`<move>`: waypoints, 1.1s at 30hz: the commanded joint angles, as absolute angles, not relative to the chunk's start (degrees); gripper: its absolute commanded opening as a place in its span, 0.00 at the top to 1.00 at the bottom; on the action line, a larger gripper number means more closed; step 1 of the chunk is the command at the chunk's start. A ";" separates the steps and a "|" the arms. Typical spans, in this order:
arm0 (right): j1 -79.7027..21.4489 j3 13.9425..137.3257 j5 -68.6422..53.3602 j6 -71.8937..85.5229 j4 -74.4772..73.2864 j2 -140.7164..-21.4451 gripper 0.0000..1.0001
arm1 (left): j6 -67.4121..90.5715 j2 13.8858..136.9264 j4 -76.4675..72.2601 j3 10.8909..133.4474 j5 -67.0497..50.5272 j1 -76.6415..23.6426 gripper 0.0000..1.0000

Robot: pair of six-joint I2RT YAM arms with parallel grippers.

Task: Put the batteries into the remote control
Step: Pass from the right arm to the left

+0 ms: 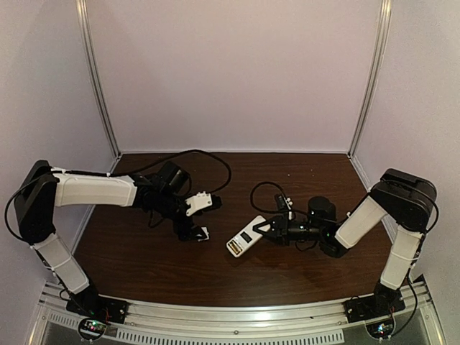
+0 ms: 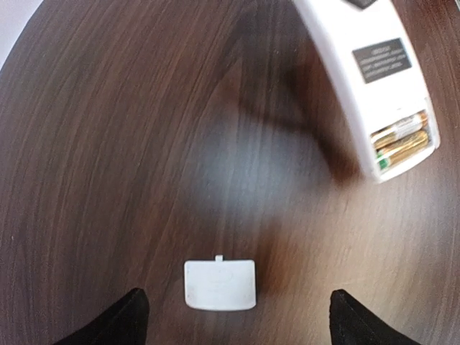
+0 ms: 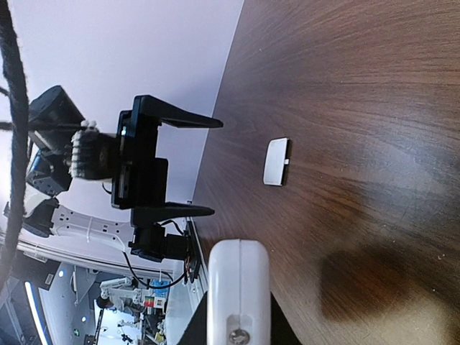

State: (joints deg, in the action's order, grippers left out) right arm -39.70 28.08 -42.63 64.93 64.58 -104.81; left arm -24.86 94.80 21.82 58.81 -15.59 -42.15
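Observation:
The white remote control [image 2: 363,86] lies back-up, held just above the table, with both gold batteries [image 2: 402,140] side by side in its open recess. My right gripper [image 1: 269,228] is shut on the remote's [image 1: 244,237] far end. In the right wrist view the remote [image 3: 237,287] stands edge-on between the dark fingers [image 3: 198,327]. The small white battery cover [image 2: 219,284] lies flat on the table. My left gripper [image 2: 236,295] hangs open over the cover, one fingertip on each side and neither touching it.
The dark wood table [image 1: 144,259] has pale walls on three sides and a metal rail [image 1: 230,316] along the near edge. A black cable [image 1: 215,162] loops behind the left arm. The left gripper [image 3: 215,167] shows beside the cover [image 3: 277,162].

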 commanded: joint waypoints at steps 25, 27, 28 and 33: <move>-41.21 27.24 -34.86 69.43 67.06 -101.02 0.96 | -0.97 98.99 -3.47 57.68 -3.70 -59.41 0.14; -41.30 27.18 -34.72 69.49 66.93 -100.70 0.96 | -0.92 100.35 -2.99 58.57 -4.42 -59.36 0.15; -41.37 27.24 -34.57 69.51 66.84 -100.60 0.96 | -0.84 100.83 -2.77 58.95 -4.40 -59.34 0.16; -41.57 27.40 -34.53 69.63 67.28 -100.68 0.95 | -0.85 102.30 -2.32 60.54 -4.14 -59.37 0.23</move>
State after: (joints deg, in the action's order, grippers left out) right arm -40.91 26.20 -35.27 69.23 65.80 -102.00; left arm -1.52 100.75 -0.49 58.41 -4.73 -59.31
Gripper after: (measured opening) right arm 0.167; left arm 0.806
